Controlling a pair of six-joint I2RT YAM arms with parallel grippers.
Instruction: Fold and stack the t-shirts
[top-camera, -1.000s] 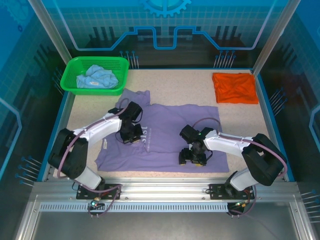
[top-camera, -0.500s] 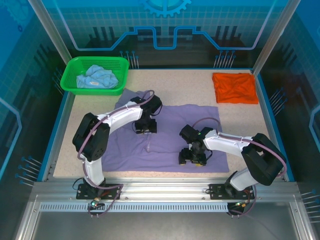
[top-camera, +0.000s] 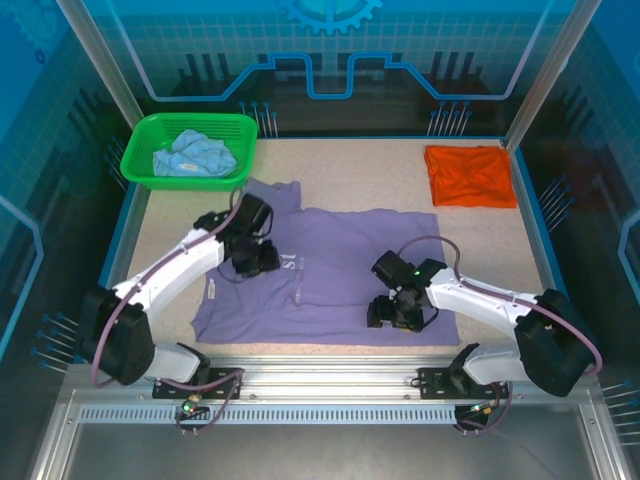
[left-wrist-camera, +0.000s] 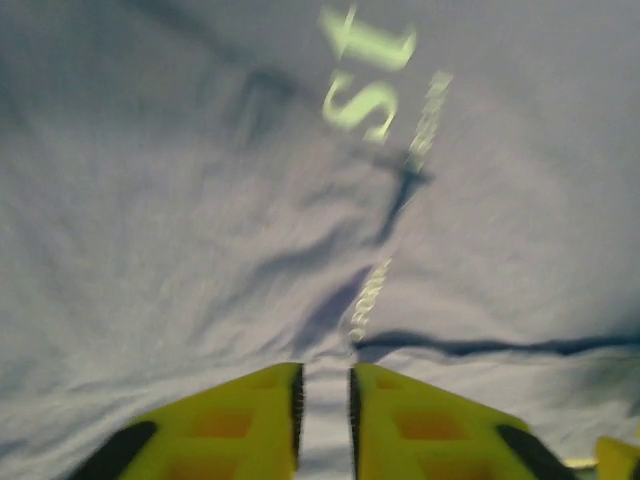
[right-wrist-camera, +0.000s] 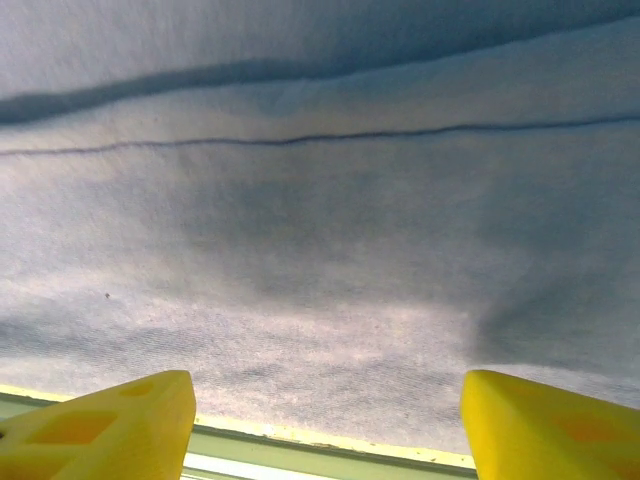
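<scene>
Purple shirt (top-camera: 340, 270) lies spread; my left gripper (left-wrist-camera: 325, 378) moves above it, jaws nearly together, grasp undeterminable; my right gripper (right-wrist-camera: 327, 400) hangs released over its hem.

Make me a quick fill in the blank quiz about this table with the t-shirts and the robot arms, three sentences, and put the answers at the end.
1. The light blue t-shirt lies inside the ___ basket.
2. The folded t-shirt at the table's far right corner is ___.
3. The right pincer, at the near hem of the purple t-shirt, has its jaws ___.

Missing words: green; orange; open
</scene>
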